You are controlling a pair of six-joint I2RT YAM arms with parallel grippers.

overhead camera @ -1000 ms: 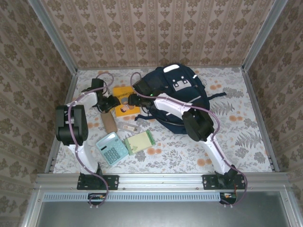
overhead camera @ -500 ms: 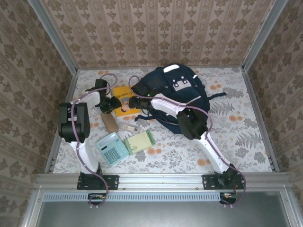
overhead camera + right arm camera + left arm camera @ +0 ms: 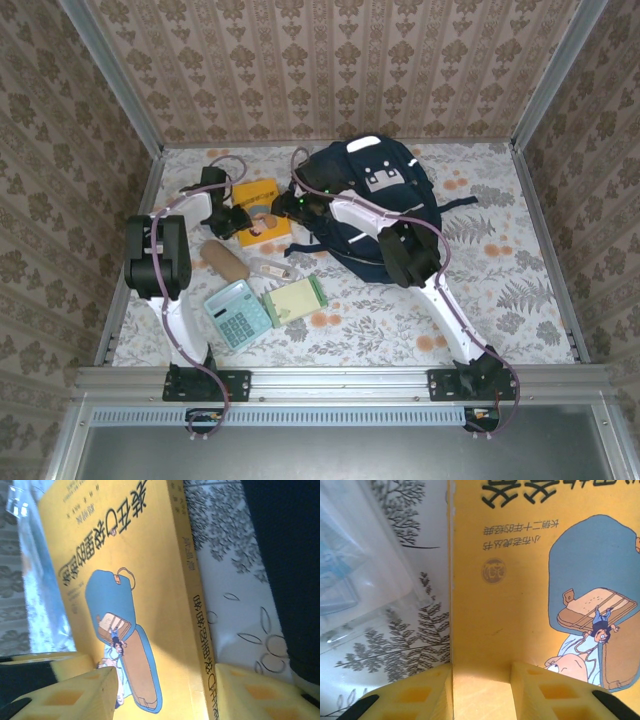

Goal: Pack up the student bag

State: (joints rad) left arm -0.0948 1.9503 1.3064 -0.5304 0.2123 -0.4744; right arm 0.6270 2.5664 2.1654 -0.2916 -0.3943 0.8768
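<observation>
While both arms reach toward the upper left of the top view, the student bag (image 3: 405, 205) lies at the upper centre, just to the right of a yellow book (image 3: 258, 195). The left gripper (image 3: 236, 218) has its fingers astride the book's left edge. The right gripper (image 3: 283, 206) has its fingers apart around the book's spine edge; whether they pinch it, I cannot tell.
</observation>
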